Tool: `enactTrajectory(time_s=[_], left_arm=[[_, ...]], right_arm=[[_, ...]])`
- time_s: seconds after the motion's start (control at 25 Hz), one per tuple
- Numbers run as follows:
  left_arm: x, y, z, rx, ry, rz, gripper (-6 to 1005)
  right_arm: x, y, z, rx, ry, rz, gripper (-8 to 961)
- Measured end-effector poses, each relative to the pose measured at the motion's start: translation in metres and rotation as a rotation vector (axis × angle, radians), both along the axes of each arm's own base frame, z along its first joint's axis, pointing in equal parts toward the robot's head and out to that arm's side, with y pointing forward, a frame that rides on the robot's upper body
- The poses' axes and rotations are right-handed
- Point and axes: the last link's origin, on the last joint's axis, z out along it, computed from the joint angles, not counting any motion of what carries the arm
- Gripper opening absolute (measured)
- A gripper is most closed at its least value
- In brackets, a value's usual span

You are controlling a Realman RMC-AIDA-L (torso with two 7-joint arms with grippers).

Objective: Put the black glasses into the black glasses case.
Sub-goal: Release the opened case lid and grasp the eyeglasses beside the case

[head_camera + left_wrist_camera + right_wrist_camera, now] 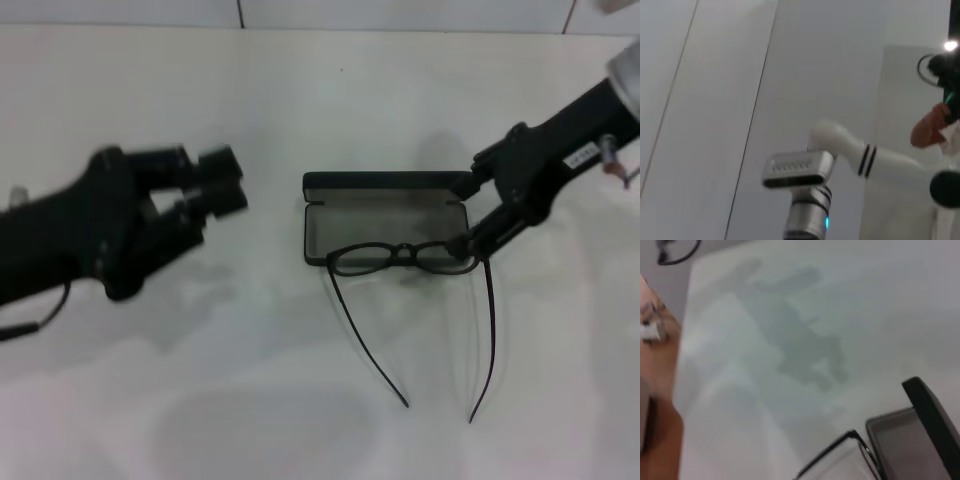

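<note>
A plain white table (250,400) fills the room's working space, with a tiled wall running behind it. Near the middle lie the black glasses (405,258), their front frame resting across the near edge of the open black glasses case (385,215), the lenses partly over the greyish tray. The two temple arms are unfolded and stretch out over the table towards six o'clock, well clear of the case. The case sits with its lid standing up along the twelve o'clock side.

At three o'clock of the glasses, the right gripper (470,243) has its fingertips wide open well above the frame's end by the hinge, not pinching the glasses, as far as I can judge. Its arm slopes away towards two o'clock.

Out at nine o'clock, well apart from the case, the left gripper (215,190) hangs above the table holding nothing, its fingers slightly spread.

As I read it, the job is partway: the front frame has reached the case, but the temples are unfolded and outside. The glasses must yet settle fully inside.
</note>
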Motion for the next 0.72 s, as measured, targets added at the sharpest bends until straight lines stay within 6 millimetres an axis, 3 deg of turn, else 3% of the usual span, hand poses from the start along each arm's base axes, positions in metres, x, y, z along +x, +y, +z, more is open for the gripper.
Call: enactTrajectory(time_s=[0.4, 0.6, 0.72], left_arm=[[-0.021, -0.021, -0.019, 0.033, 0.028, 0.032, 230], [-0.024, -0.024, -0.025, 0.039, 0.026, 0.036, 230], [-0.026, -0.026, -0.028, 0.047, 0.023, 0.038, 230]], right_arm=[[-0.014, 0.010, -0.050, -0.008, -0.198, 0.106, 854], [-0.014, 0.011, -0.060, 0.012, -0.224, 0.140, 768], [-0.015, 0.013, -0.063, 0.018, -0.236, 0.154, 764]])
